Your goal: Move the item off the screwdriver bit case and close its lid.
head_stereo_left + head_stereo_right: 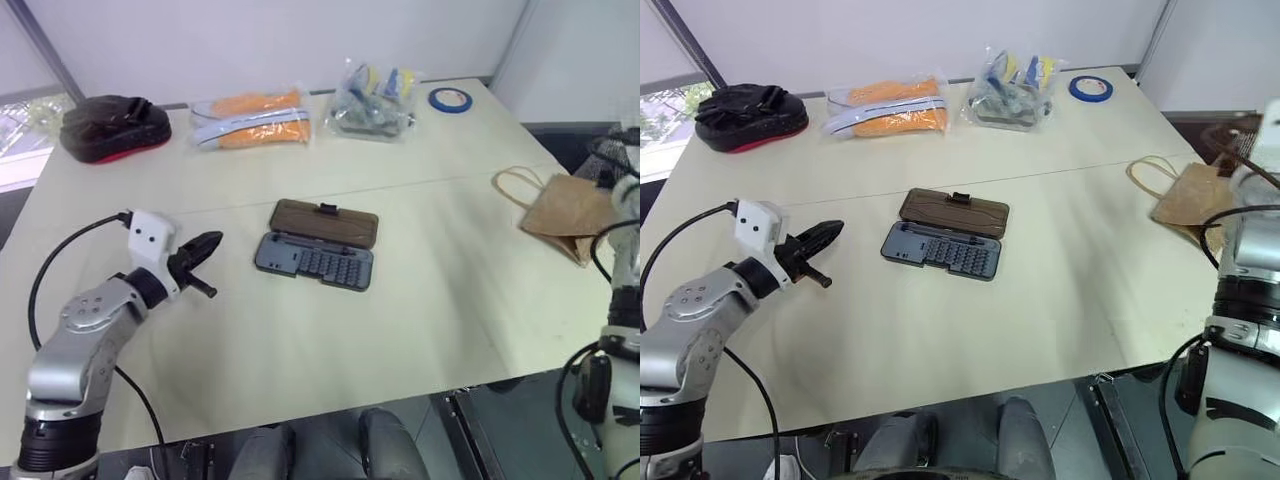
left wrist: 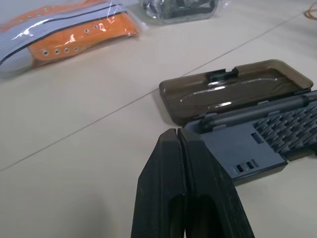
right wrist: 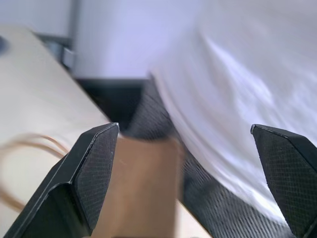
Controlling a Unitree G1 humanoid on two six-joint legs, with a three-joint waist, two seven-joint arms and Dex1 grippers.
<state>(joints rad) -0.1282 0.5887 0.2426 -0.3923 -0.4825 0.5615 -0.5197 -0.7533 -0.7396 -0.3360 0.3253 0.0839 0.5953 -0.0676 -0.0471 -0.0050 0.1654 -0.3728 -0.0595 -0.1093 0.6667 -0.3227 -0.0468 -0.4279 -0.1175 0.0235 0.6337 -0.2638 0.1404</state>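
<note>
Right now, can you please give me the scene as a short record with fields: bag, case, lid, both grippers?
paper bag: lies at the table's right edge, off the case
bit case: mid-table, open, bits showing
lid: folded back flat on the table, not closed
left gripper: shut, level, pointing at the case, touching nothing
right gripper: open wide, above the bag, holding nothing

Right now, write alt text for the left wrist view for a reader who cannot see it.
The left gripper, fingers shut, points across a pale table at the screwdriver bit case, which lies open with its brownish lid flat behind the grey-blue bit tray. Beyond it lie a clear bag of orange and white items and another clear bag.
</note>
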